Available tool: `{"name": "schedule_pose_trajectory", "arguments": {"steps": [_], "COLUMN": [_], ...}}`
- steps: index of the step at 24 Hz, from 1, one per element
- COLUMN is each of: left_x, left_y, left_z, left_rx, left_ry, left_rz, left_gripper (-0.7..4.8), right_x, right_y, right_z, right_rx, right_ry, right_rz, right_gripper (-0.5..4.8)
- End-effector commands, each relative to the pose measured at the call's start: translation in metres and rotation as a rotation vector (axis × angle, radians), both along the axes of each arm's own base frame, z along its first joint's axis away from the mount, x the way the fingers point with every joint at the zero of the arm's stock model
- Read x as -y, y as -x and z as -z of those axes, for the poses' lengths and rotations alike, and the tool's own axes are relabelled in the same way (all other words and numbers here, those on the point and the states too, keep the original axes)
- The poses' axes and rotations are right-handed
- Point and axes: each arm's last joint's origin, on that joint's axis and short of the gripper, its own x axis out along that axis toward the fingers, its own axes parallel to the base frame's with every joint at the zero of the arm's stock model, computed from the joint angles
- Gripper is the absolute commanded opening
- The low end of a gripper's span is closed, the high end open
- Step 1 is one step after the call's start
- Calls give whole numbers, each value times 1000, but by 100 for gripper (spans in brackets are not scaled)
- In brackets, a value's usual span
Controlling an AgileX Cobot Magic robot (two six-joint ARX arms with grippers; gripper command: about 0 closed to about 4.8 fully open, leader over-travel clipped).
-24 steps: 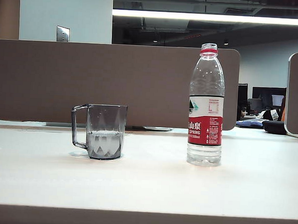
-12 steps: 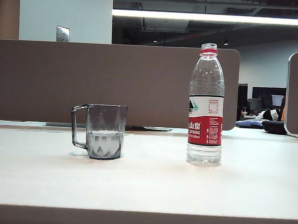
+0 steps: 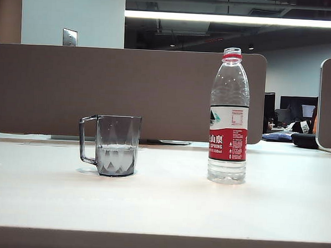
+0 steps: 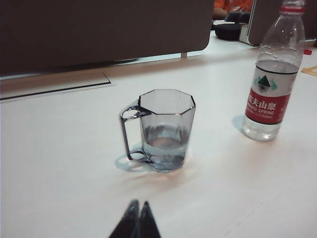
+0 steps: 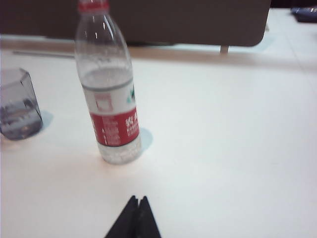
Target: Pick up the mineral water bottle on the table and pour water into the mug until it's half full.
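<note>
Left tool: tips pressed together, holding nothing, hovering over the tabletop short of the mug, which sits at its 12 o'clock. Right tool: also pinched shut, empty, with the mineral water bottle at roughly its 11 o'clock. Neither arm shows in the exterior view.

Exterior view, left to right: mug standing upright with water in the lower part, handle at 9 o'clock; bottle well apart at its 3 o'clock, upright, cap off as far as I can tell.

Handling call: bottle is thin clear plastic, part-drained so fairly light, will dent and squirt if squeezed hard, and is smooth. Grip on the labelled midsection, not the tapered shoulder. Mug is rigid, light, tips easily; leave it alone.
</note>
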Motion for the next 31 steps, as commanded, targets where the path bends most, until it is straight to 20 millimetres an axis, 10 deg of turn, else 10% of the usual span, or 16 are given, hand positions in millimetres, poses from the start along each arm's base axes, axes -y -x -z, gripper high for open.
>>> {"name": "schedule_pose_trajectory", "arguments": {"steps": [1, 10, 31], "left_x": [-2, -13, -28], "left_y": [-4, -8, -10], "left_z": [5, 6, 5], "left_rx": [54, 66, 73], "left_ry": [14, 2, -3], "left_rz": [-38, -165, -460], "left_gripper": [-5, -5, -5], "right_x": [-1, 1, 20], "right_y": [-3, -13, -18], "right_z": [5, 32, 27], "right_rx": [51, 60, 112], "right_ry": [-22, 33, 116], "right_rz": [8, 65, 250], "right_gripper": [-5, -5, -5]}}
